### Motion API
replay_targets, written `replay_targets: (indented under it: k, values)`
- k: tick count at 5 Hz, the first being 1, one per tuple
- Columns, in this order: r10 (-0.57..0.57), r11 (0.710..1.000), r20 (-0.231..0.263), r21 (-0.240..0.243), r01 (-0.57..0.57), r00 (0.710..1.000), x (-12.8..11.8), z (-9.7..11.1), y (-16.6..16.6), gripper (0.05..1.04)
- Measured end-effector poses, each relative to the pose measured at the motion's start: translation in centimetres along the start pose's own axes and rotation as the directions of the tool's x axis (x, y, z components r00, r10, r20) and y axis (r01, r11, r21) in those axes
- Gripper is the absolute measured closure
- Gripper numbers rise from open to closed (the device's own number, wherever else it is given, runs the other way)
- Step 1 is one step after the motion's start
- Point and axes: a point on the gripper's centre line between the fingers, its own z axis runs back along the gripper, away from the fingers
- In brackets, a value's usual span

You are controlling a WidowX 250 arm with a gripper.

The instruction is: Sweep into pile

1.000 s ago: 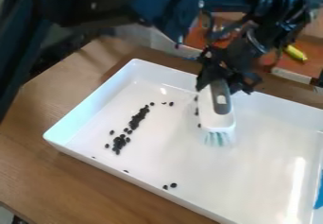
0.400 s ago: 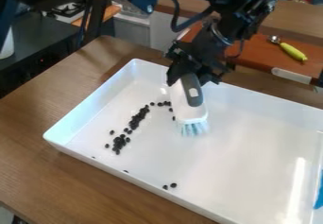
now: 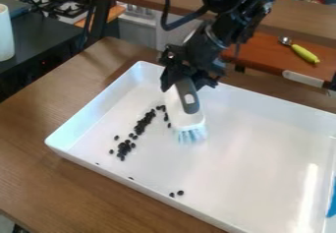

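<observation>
In the camera view, we see that the end effector [image 3: 185,81] and the brush [image 3: 189,108] have shifted left across the tray since the earlier frame, and the few black pieces beside the brush now lie nearer the main line.

The end effector is closed around the grey-and-white brush at its upper end, below the black arm [image 3: 216,35] that comes in from the top edge. We find the brush tilted inside the white tray [image 3: 256,153], its pale blue bristles [image 3: 191,134] pointing down. Just left of it, the small black pieces [image 3: 140,125] form an uneven slanting line, with a pair [image 3: 181,192] well apart near the front wall.

Under the tray we have a brown worktop [image 3: 72,188] with visible wood grain. The tray's smooth floor carries a bright streak of light towards the right, and something blue [image 3: 332,202] shows at the right edge.

Around us, a dark counter [image 3: 39,47] stands at the left with a white cylindrical object [image 3: 5,35] on it, and a stove [image 3: 59,3] sits behind. At the upper right, a tool with a yellow-green handle [image 3: 305,53] lies on a reddish-brown surface [image 3: 266,50], below a wooden ledge [image 3: 302,18].
</observation>
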Motion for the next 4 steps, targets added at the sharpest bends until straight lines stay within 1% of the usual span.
replay_targets:
  k: [1, 3, 4]
  values:
    - [0.022, 1.0, -0.005, 0.023, -0.022, 1.0, -0.7, -0.4, 1.1, 0.59]
    - [0.04, 0.997, 0.022, 0.059, -0.041, 0.999, -1.9, -1.0, 3.4, 0.59]
    - [0.044, 0.994, 0.046, 0.098, -0.049, 0.998, -2.2, -1.9, 4.9, 0.59]
